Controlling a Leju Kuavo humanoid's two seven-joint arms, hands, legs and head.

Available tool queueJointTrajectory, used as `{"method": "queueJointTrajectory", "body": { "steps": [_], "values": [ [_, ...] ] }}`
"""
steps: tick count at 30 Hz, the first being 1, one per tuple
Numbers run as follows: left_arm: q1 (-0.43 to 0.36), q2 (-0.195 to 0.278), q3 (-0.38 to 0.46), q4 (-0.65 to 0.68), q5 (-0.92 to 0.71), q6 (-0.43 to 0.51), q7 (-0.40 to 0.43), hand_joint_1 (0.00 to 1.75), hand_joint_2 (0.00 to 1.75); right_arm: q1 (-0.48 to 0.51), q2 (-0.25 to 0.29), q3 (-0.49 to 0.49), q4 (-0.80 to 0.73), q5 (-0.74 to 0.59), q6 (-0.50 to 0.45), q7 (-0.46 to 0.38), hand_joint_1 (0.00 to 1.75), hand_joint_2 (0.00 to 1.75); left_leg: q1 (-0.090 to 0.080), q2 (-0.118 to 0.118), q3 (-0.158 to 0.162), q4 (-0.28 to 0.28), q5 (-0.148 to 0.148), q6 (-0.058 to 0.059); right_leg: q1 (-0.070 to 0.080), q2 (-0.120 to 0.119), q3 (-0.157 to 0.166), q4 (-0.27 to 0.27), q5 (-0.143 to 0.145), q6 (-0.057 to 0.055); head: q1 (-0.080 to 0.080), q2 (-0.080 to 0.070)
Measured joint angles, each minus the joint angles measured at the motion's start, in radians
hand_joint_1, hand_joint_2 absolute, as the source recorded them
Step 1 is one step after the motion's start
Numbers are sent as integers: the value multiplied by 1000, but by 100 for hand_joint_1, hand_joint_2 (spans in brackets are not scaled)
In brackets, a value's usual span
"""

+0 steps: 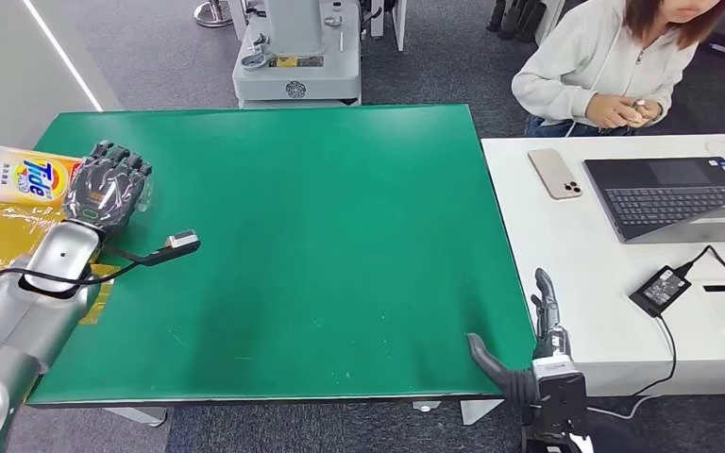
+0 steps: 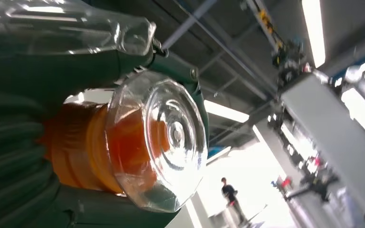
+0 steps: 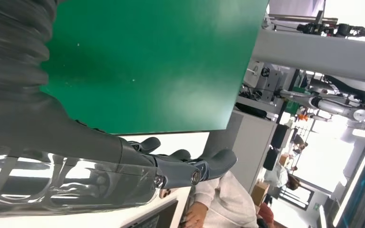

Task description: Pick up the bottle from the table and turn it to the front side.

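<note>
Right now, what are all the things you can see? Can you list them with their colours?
Bottle: one, clear with orange, in the left hand.
Plastic bag: one, yellow, table's far left edge.
Table: one, green, middle.
Desk: one, white, right.
Phone: one, pale, on desk.
Laptop: one, dark grey, on desk.
Charger: one, black, on desk.
Person: one, pale top, behind desk.
Left hand: dark grey, holds the bottle.
Right hand: dark grey, open, by the table's near right corner.

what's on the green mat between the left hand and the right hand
In the head view the green mat is bare between the left hand, which grips the bottle, and the right hand at the mat's near right corner.
</note>
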Motion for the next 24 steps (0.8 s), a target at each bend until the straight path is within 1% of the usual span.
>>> {"method": "queueJointTrajectory", "body": {
  "steps": [3,5,7,9,12,15,20,24],
  "values": [
    [111,63,68,-75,4,-19,-34,175,175,4,13,-18,-1,-3,11,4,0,175,0,4,2,-1,-1,-1,0,4,-1,0,0,-1,0,0],
    [198,91,124,-122,9,-24,-53,175,175,10,23,-36,-7,0,17,9,0,175,0,4,1,-1,-1,-1,0,4,-2,0,-1,-1,0,0],
    [275,103,180,-152,6,-23,-75,175,175,19,35,-54,-17,11,29,12,0,175,0,3,1,-1,-1,-1,0,3,-2,0,-2,-2,0,0],
    [338,97,224,-166,4,-27,-103,175,175,27,49,-70,-27,29,42,12,0,175,0,2,0,-1,-1,-1,0,2,-2,0,-2,-2,0,0],
    [395,59,256,-165,4,-48,-142,175,175,33,68,-84,-40,52,50,14,0,175,0,-1,-1,0,-1,-1,0,-1,-2,-1,-2,-2,0,0],
    [409,5,256,-127,1,-47,-149,175,175,33,78,-91,-48,63,52,20,0,175,0,-2,-1,0,-1,-1,0,-3,-1,-1,-1,-2,0,0],
    [402,-69,253,-46,3,-37,-174,175,175,33,85,-92,-55,72,52,24,0,175,0,-2,-1,2,0,-1,0,-3,-2,-1,0,-2,0,0],
    [359,-138,250,30,16,-3,-201,175,175,31,86,-91,-58,77,50,24,0,175,0,-6,-2,2,0,-1,0,-7,0,-1,0,-2,0,0]
  ]
}}
